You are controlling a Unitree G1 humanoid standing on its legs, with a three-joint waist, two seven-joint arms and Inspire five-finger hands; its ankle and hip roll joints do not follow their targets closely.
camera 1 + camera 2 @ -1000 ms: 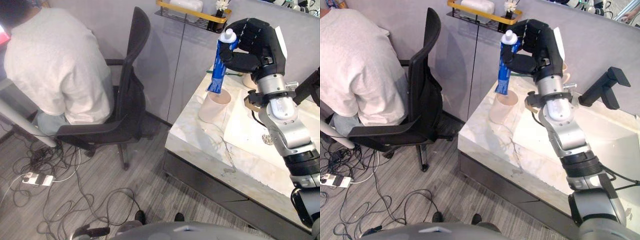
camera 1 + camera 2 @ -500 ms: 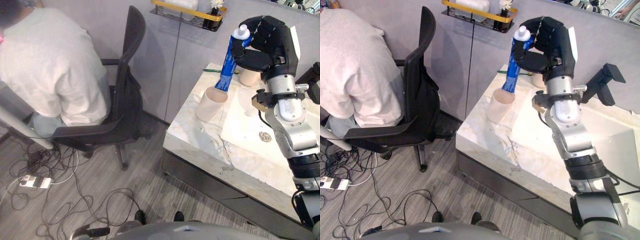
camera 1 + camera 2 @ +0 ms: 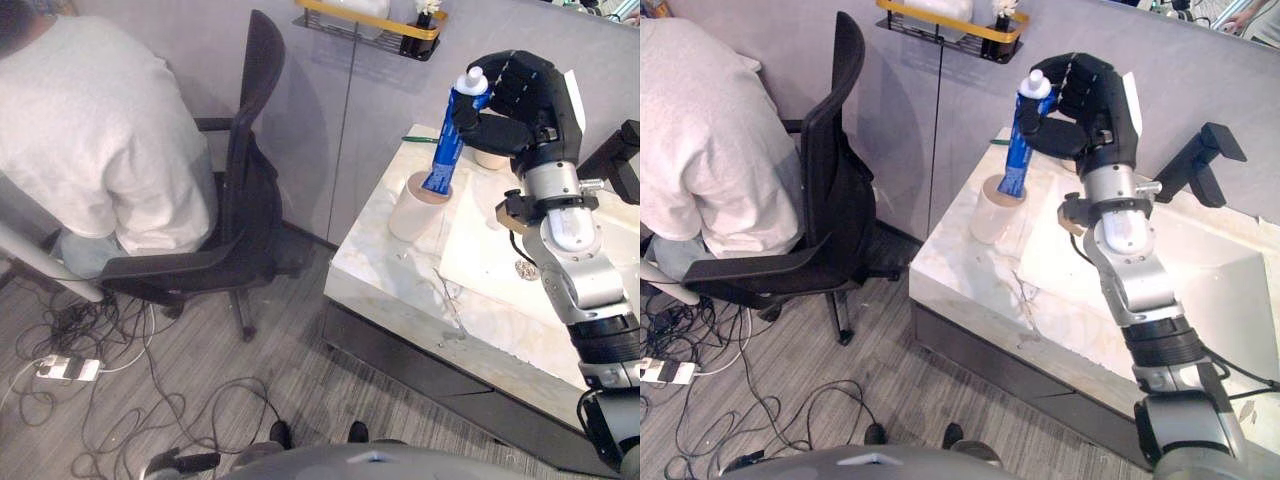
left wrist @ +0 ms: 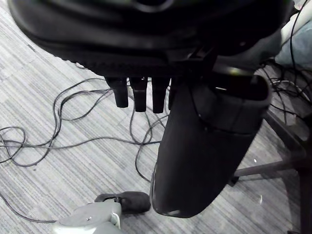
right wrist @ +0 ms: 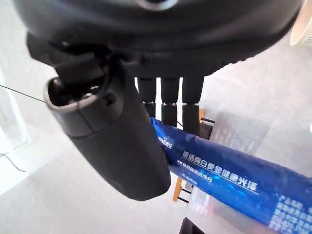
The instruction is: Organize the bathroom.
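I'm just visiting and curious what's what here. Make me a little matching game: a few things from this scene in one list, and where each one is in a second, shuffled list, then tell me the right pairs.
Things:
1. toothpaste tube
2. pale cup
3. yellow-edged shelf
4. office chair

Places:
A. fixed to the grey wall above the counter
B. on the floor, with a seated person in it
C. gripped in the robot's right hand, lower end at the cup's mouth
D. standing on the marble counter near its wall-side corner

Pairs: 1-C, 2-D, 3-A, 4-B
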